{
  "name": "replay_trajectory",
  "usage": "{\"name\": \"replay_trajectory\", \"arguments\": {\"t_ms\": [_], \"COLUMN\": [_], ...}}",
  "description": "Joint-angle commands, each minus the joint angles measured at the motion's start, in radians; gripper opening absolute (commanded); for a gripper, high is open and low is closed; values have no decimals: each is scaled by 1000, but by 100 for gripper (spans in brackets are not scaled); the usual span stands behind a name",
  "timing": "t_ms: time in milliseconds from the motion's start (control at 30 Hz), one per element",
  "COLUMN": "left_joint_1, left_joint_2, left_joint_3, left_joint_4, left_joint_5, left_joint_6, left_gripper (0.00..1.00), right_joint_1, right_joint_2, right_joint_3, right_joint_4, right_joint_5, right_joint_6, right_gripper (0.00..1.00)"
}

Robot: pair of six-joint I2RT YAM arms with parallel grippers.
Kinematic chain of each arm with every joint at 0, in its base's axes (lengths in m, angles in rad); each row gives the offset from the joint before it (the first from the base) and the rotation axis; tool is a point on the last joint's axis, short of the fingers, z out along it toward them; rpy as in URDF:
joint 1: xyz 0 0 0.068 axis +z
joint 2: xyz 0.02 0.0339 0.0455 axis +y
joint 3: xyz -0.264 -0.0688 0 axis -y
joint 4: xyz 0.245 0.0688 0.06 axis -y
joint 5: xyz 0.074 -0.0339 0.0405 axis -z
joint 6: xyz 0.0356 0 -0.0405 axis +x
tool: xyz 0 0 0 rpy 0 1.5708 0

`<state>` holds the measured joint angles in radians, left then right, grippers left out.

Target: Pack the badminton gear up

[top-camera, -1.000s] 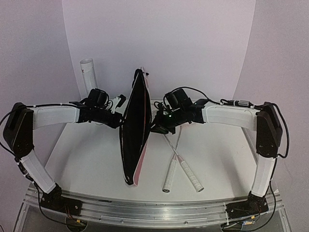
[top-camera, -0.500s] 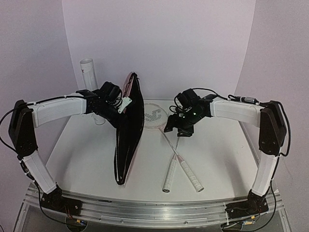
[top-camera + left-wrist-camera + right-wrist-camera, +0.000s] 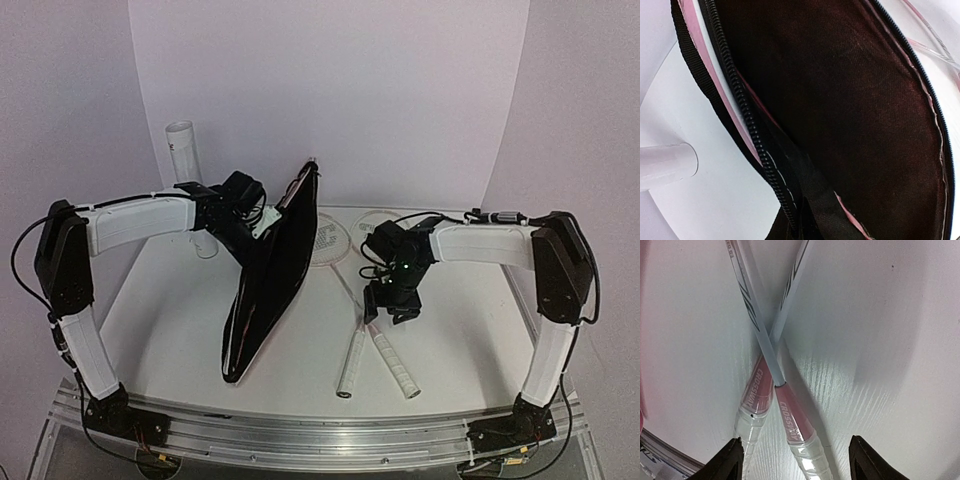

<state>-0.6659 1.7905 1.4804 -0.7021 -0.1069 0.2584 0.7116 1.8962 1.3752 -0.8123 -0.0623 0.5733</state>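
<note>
Two white-framed rackets lie crossed on the table, heads (image 3: 325,238) at the back, white handles (image 3: 352,365) toward me. My right gripper (image 3: 385,305) hovers open just above the point where their shafts cross. In the right wrist view its fingertips (image 3: 730,460) straddle both pink handle cones (image 3: 792,420), touching neither. My left gripper (image 3: 260,222) is shut on the upper edge of the long pink bag (image 3: 265,290) and holds it tilted up, with its black inside (image 3: 840,100) open toward the rackets. No shuttlecocks are in view.
The tall white tube (image 3: 190,165) stands at the back left behind my left arm; it also shows in the left wrist view (image 3: 665,162). The bag's zipper (image 3: 740,100) and a black strap hang along its open edge. The table's front rail (image 3: 320,430) is near.
The bag's top has swung from nearly upright to leaning right, toward the rackets. My right gripper has moved from the racket heads down along the shafts toward the handles.
</note>
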Motion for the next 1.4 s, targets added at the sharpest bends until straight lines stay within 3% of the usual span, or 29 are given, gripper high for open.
{"name": "replay_trajectory", "arguments": {"t_ms": [0,233,467,700,967,1367], "left_joint_1": [-9,-11,-10,-9,-8,-8], "left_joint_2": [35,44,21,20,20,57], "left_joint_3": [63,115,133,146,168,199], "left_joint_4": [21,-20,-55,-45,-50,4], "left_joint_5": [-13,-54,-63,-91,-91,-75], "left_joint_6": [-18,-24,-34,-22,-56,-90], "left_gripper": [0,0,0,0,0,0], "right_joint_1": [6,28,28,42,41,41], "right_joint_2": [33,68,90,127,136,-53], "right_joint_3": [-8,-57,-63,-92,-67,-89], "right_joint_4": [-16,14,36,44,59,84], "right_joint_5": [-43,-12,45,135,175,106], "right_joint_6": [-32,-27,-40,-4,2,85], "right_gripper": [64,59,43,49,1,0]}}
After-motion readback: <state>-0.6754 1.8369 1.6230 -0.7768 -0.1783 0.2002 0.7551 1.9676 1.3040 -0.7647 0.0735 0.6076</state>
